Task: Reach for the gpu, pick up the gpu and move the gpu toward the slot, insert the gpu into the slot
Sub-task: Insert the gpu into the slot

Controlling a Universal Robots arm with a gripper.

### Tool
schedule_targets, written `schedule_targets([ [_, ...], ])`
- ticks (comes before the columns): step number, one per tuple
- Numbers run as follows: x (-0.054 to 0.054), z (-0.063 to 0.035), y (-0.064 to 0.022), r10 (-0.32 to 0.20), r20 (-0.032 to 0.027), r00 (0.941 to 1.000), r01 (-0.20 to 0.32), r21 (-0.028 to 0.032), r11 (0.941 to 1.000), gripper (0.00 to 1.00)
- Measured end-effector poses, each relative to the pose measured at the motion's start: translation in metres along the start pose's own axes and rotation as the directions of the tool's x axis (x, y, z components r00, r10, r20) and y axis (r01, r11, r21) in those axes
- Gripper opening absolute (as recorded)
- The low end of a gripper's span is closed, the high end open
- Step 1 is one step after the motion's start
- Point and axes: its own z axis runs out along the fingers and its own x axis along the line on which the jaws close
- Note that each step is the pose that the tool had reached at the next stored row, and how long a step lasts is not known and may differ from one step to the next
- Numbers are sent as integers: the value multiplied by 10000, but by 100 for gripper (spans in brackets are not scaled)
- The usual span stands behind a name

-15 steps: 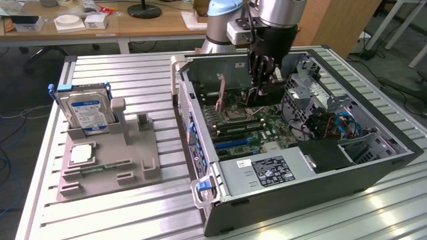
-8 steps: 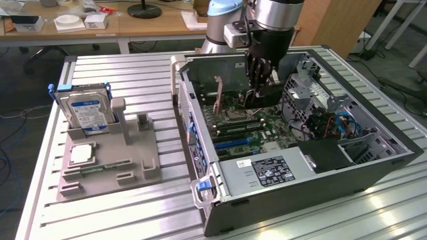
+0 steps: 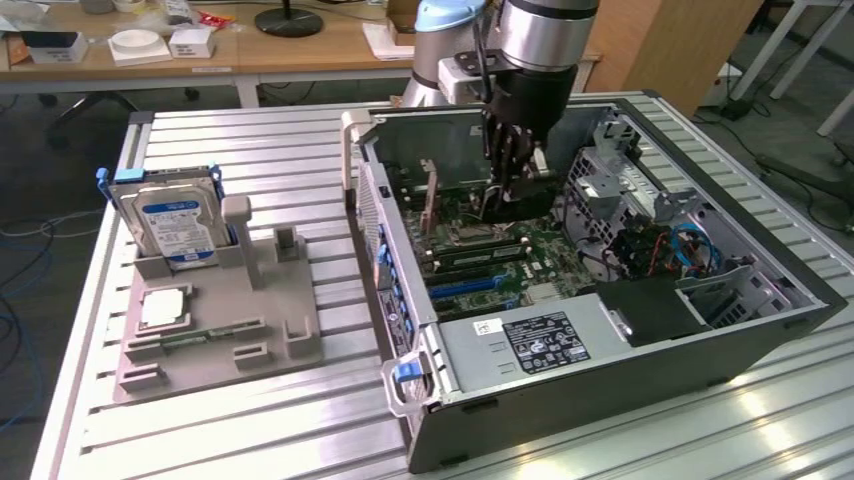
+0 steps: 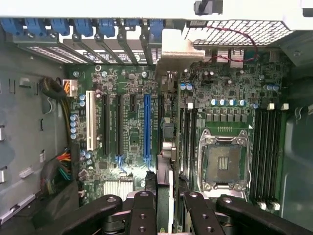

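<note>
Clamping pincer (image 4: 167, 198) on edge-on gpu (image 4: 167, 122)

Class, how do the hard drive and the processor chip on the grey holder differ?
The hard drive stands upright; the processor chip lies flat. The hard drive is larger and blue-labelled; the processor chip is small, square, plain. Both are silver and sit on the grey holder.

Seen edge-on only, the flat gpu circuit card with pale metal end bracket (image 4: 164, 176) hides both faces; the black jaws clamped on it run off the wrist view's edge.
</note>
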Motion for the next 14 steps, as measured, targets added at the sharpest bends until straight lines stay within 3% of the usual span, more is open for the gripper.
schedule_targets([
  [7,-1,52,65,0,-1,10000,0,0,10000,26],
  [14,7,89,79,2,-3,10000,-2,-1,10000,26],
])
